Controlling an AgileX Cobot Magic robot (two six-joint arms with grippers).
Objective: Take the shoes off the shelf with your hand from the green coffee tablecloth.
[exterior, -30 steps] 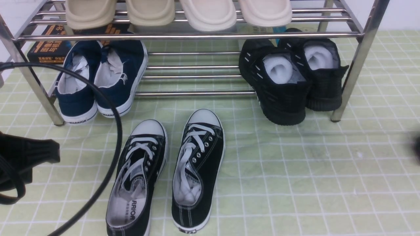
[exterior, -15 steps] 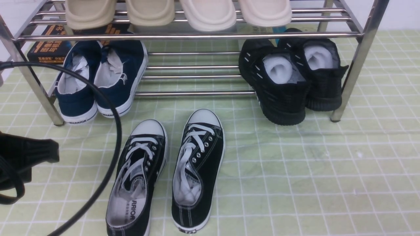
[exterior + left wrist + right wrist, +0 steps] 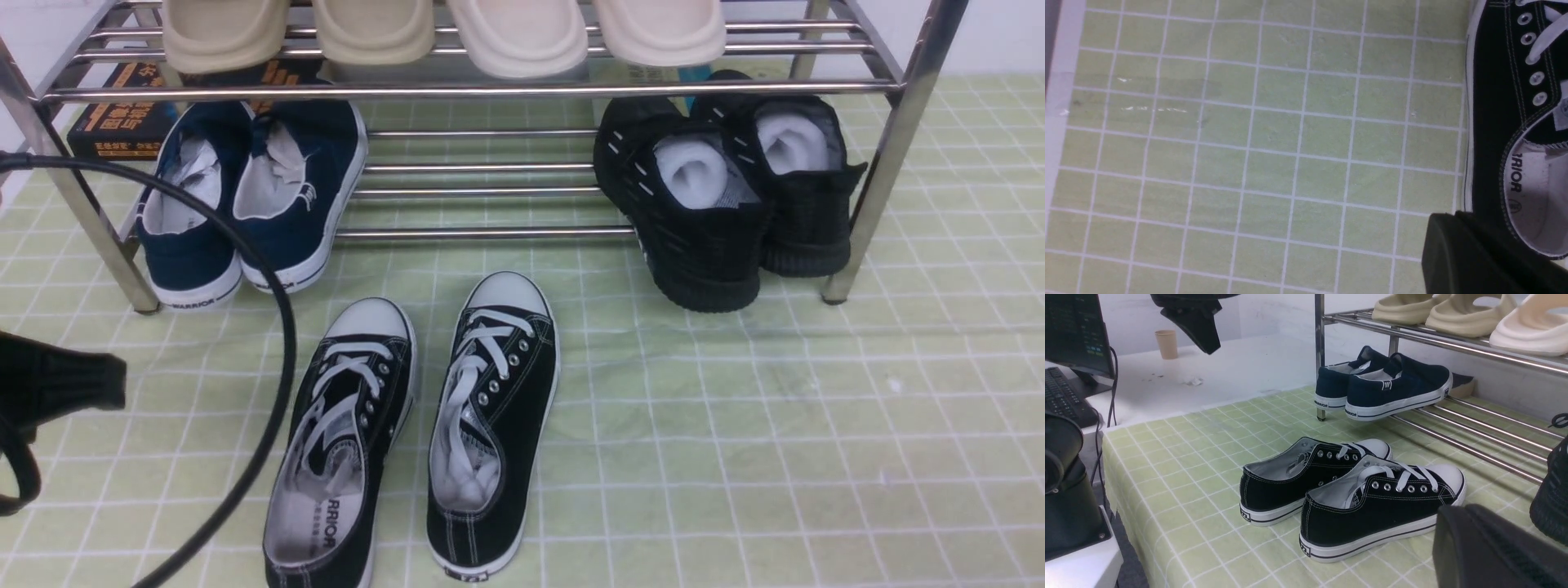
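Tablecloth first, since it's the biggest thing here: the green coffee tablecloth point(image 3: 775, 425) covers the whole worktop, pale green with a thin white grid and a few soft wrinkles. The shelf point(image 3: 490, 88) stands at the far side of it, chrome tubes in two tiers. Pale slippers point(image 3: 441, 33) sit on the top tier. Down below there's a navy pair point(image 3: 253, 196) at the left end and an all-black knit pair point(image 3: 718, 204) at the right end, with bare bars between them.

The shoes point(image 3: 498, 408) are still off the shelf. They stand flat on the cloth just in front of that bare middle stretch, side by side with a narrow gap, toes toward the rack and heels toward the robot. So I'd call the job not done yet, and what I can see left is putting them into that bare gap on the rack.

Looks-wise they're low-top black canvas with white rubber toe caps and soles, white stitching, metal eyelets and loose white laces. The lining is white, with part of a printed brand name showing on one insole.

The left jaws sit low at the left edge, near the left shoe, closed on nothing. The right jaws are closed and empty too, well off to the right. A black cable point(image 3: 277, 327) loops across the left side.
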